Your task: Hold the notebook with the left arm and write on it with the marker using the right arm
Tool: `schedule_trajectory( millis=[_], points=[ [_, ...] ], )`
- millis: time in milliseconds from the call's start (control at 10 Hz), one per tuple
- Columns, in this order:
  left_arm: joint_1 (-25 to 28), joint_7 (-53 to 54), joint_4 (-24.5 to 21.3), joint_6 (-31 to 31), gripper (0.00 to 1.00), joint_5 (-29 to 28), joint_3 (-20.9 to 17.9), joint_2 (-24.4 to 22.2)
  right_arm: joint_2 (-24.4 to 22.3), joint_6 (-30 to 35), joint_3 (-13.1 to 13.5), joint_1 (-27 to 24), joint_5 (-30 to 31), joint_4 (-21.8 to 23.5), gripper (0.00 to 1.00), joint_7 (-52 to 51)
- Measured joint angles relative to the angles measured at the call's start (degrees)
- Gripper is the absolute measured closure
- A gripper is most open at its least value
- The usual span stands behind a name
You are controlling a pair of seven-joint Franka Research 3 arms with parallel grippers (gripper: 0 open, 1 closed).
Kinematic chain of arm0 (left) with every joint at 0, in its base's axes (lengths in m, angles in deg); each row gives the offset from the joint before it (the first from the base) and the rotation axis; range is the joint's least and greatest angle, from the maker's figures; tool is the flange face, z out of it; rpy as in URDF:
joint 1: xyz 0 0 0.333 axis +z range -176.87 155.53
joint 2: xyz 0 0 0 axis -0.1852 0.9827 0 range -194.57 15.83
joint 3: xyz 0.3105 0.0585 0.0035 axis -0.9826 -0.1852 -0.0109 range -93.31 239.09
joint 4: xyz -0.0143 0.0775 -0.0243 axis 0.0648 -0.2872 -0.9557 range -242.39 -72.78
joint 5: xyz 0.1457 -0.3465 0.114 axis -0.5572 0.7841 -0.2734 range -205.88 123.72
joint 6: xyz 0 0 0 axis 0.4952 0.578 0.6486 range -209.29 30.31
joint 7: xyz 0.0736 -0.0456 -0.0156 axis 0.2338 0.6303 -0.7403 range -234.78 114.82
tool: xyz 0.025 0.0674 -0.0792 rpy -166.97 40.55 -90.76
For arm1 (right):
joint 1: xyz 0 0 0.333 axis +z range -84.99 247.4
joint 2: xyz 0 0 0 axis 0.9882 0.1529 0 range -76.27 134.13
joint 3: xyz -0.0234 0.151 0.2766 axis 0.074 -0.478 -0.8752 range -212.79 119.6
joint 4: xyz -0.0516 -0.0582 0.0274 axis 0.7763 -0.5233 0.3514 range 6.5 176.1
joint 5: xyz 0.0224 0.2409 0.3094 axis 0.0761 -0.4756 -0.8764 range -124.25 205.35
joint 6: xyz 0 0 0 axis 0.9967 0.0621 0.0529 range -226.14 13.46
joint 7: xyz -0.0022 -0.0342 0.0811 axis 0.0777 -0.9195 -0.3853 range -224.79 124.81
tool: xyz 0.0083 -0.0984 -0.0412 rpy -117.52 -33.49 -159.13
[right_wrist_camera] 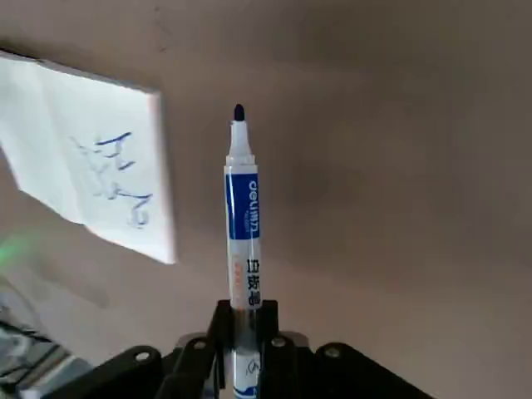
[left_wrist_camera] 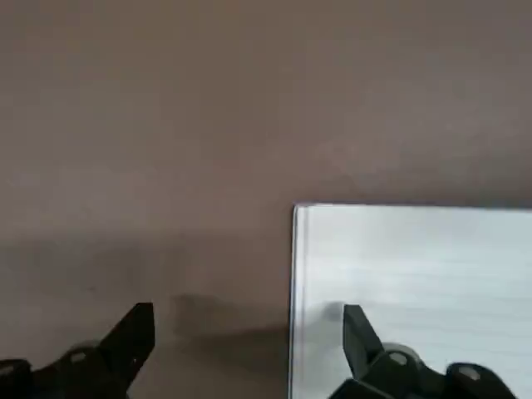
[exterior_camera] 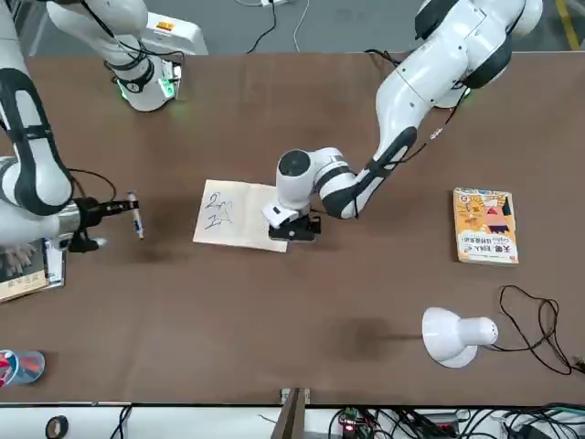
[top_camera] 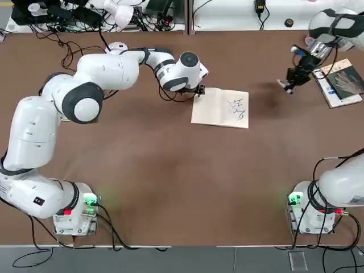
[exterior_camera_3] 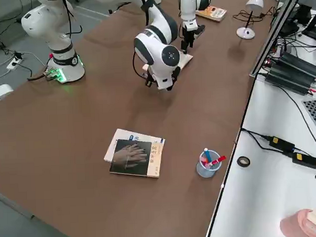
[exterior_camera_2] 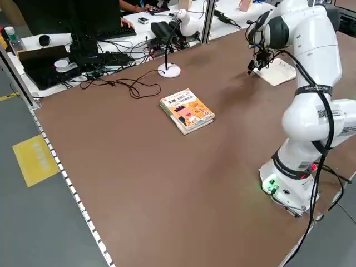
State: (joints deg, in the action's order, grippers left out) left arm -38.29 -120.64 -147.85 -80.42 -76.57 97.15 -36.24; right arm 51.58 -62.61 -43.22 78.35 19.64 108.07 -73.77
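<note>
The notebook [top_camera: 220, 108] lies open in the middle of the table, with dark scribbles on its right-hand page [right_wrist_camera: 116, 170]. My left gripper [top_camera: 198, 90] stands open at the notebook's far left corner. One of its fingertips [left_wrist_camera: 357, 328] is over the page and the other [left_wrist_camera: 137, 331] is over bare table beside the edge. My right gripper [top_camera: 290, 82] hovers to the right of the notebook, clear of it. It is shut on the marker [right_wrist_camera: 243, 216], whose uncapped dark tip points out from the fingers. The front view shows the marker [exterior_camera: 134, 215] held off the page.
A dark-covered book picturing a hand [top_camera: 343, 83] lies just right of my right gripper. An orange-yellow book [exterior_camera: 484, 226] lies at my left side, with a white desk lamp [exterior_camera: 454, 335] and its cable at the far edge. A clear cup of pens [exterior_camera_3: 207, 163] stands at the far right.
</note>
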Motion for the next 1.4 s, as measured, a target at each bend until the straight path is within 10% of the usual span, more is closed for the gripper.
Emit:
schedule_trajectory(
  millis=[900,1400],
  points=[
    [2.61,5.67,2.45,4.41,0.00,2.47,1.14,-5.39,7.58,-14.24,-0.40,-4.36,5.52,-1.58,0.83,-8.26],
    [12.51,12.54,2.53,8.09,0.00,5.38,8.01,-12.22,8.18,-14.56,1.18,-4.59,5.63,-3.09,0.83,-14.22]
  ],
)
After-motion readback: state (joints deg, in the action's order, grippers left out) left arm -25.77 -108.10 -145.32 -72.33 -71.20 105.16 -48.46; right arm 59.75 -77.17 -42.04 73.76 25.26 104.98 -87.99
